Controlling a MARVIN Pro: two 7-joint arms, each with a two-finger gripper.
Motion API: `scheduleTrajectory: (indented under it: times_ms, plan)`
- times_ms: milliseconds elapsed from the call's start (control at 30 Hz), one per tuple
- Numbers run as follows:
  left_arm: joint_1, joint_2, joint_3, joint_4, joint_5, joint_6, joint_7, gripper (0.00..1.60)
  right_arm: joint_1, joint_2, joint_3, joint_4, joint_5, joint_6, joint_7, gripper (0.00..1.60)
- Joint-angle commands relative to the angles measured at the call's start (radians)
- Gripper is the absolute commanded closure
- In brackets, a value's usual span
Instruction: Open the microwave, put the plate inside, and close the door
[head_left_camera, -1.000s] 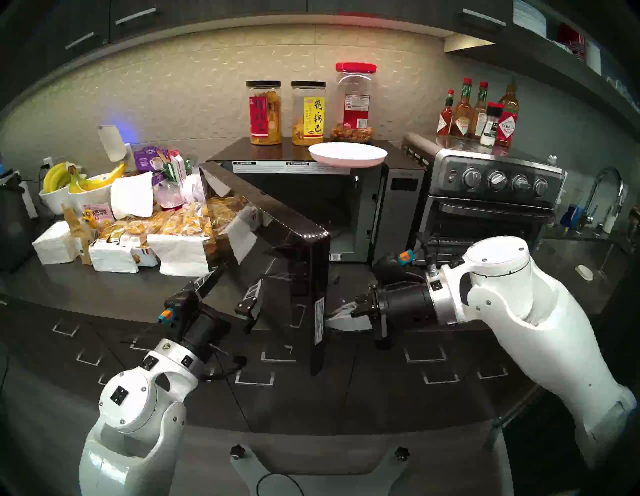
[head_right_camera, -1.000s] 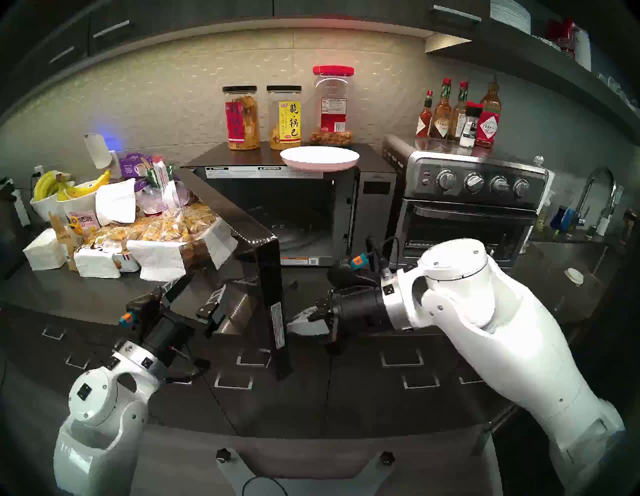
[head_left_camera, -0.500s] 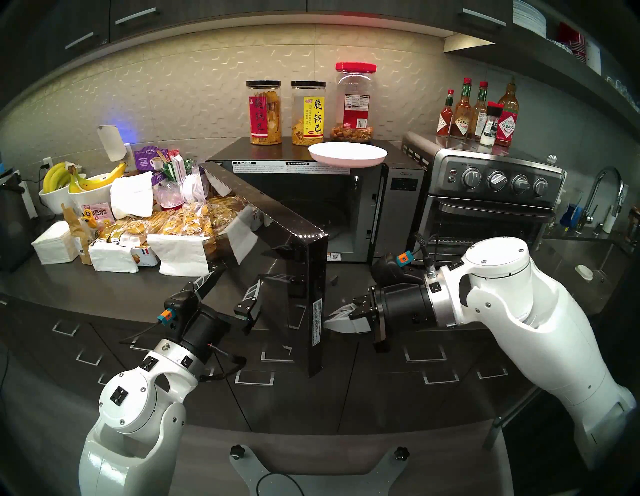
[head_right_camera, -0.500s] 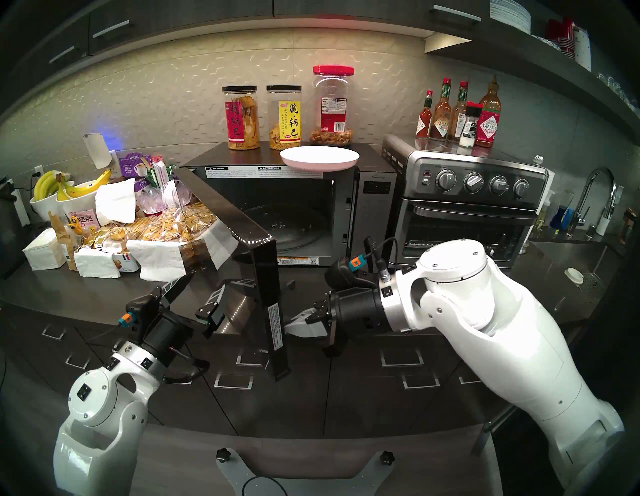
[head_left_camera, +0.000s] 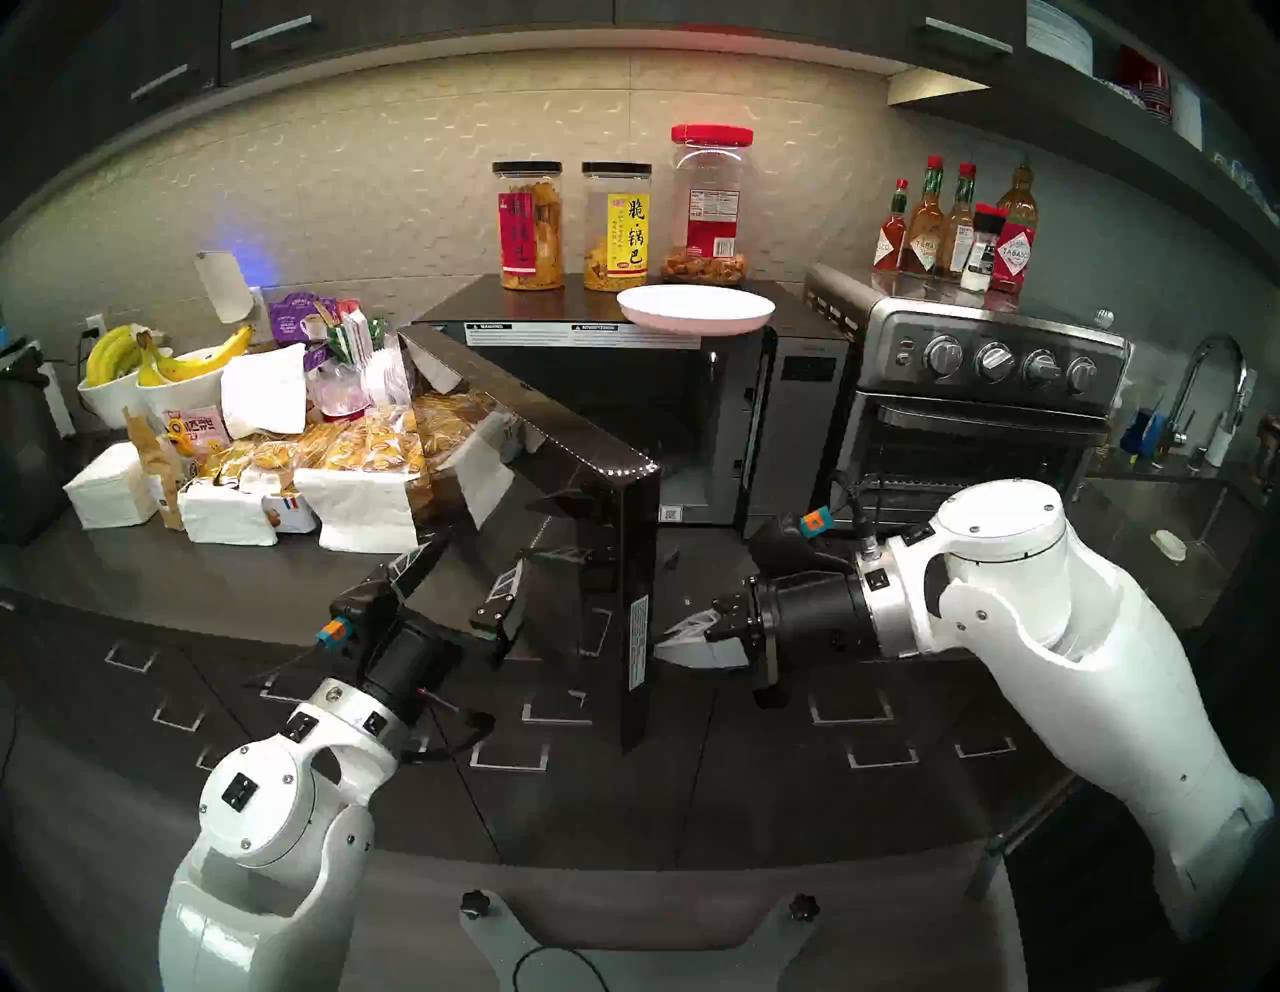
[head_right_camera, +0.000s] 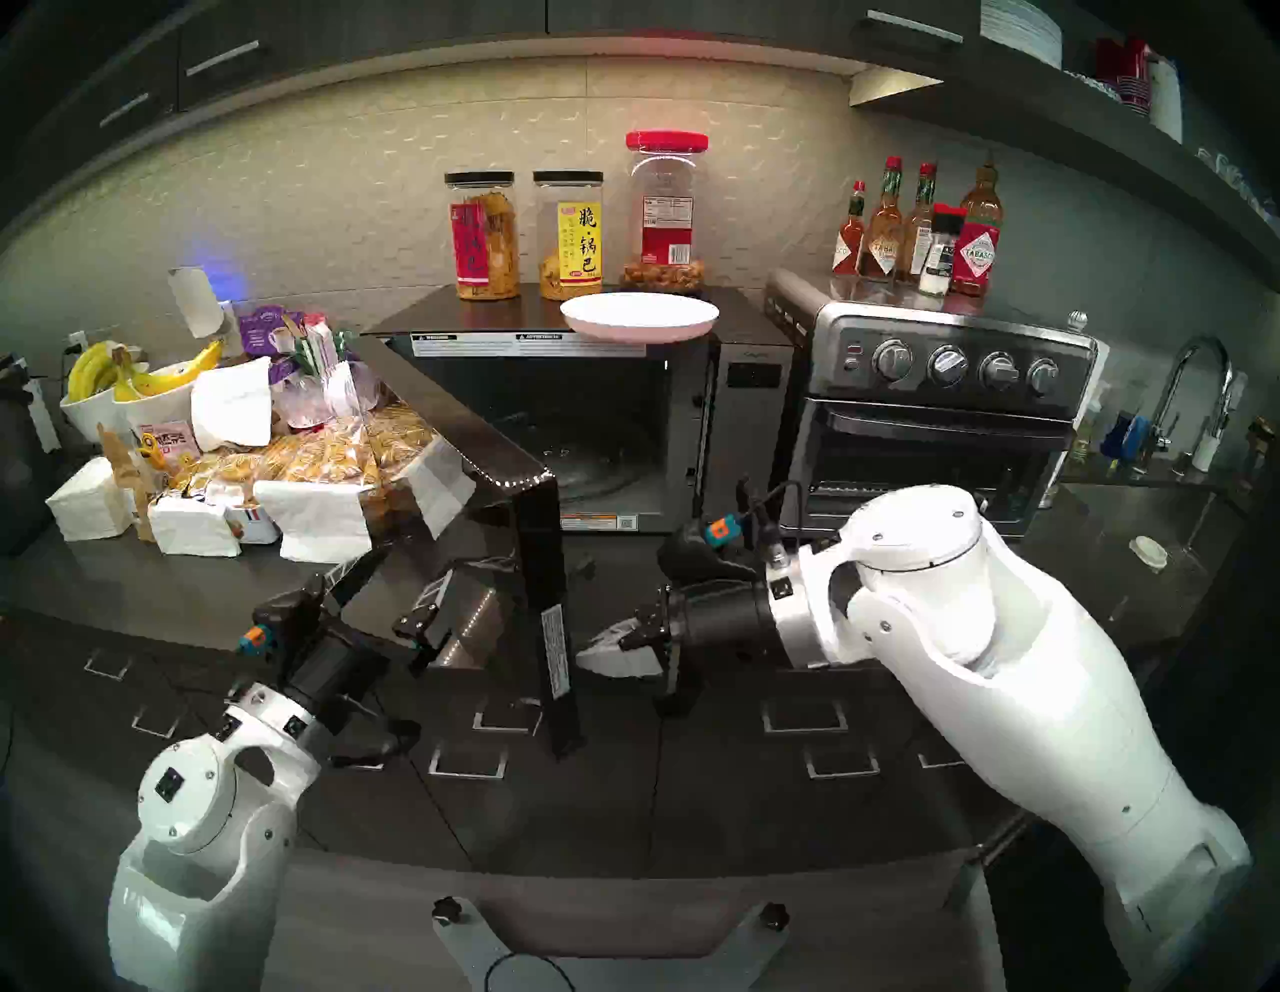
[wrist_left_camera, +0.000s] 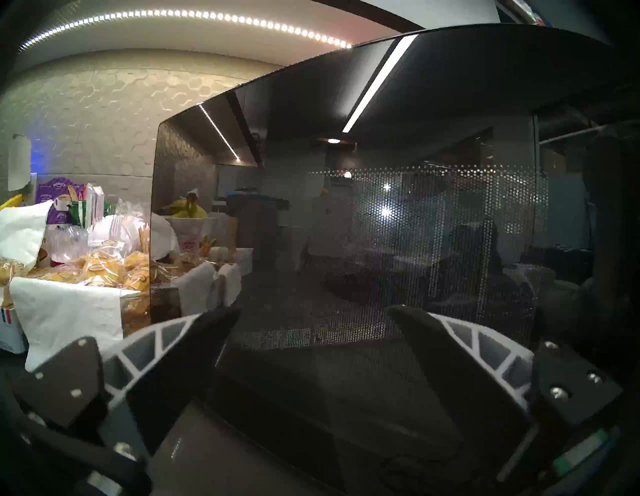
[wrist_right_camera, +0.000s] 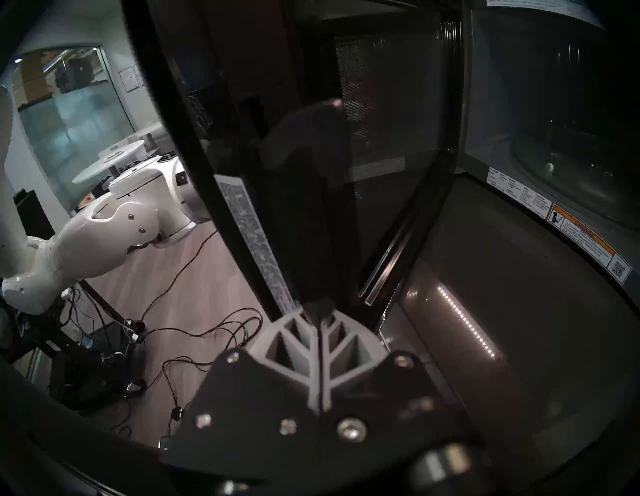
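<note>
The black microwave (head_left_camera: 796, 429) stands at the back of the counter, and its cavity (wrist_right_camera: 554, 131) is exposed. Its glass door (head_left_camera: 554, 526) is swung out toward me on the left hinge. The white plate (head_left_camera: 695, 310) lies on the microwave's top, overhanging the front edge. My left gripper (head_left_camera: 481, 561) is open, its fingers spread in front of the door's outer glass (wrist_left_camera: 381, 214). My right gripper (head_left_camera: 666, 637) is shut and empty, its tips by the inner side of the door's free edge (wrist_right_camera: 242, 214); I cannot tell if they touch.
Three snack jars (head_left_camera: 616, 225) stand behind the plate. A steel toaster oven (head_left_camera: 983, 409) with sauce bottles (head_left_camera: 963, 228) on it sits to the right, a sink tap (head_left_camera: 1212, 388) beyond. Snack packs (head_left_camera: 360, 450) and bowls of bananas (head_left_camera: 159, 367) crowd the counter's left.
My right arm has hardly moved and stays by the door's free edge. The door, the plate and my left gripper have hardly moved.
</note>
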Motion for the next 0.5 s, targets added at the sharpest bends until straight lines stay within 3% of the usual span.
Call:
scheduleTrajectory:
  times_ms: [0,467]
  plan:
    - [-0.002,0.003,0.001,-0.02,0.001,-0.001,-0.003,0.0,-0.004,0.003,0.006,-0.019,0.004,-0.003,0.003,1.6]
    - [-0.002,0.003,0.001,-0.02,0.001,-0.001,-0.003,0.0,-0.011,0.013,0.013,-0.014,0.003,-0.012,0.012,1.6]
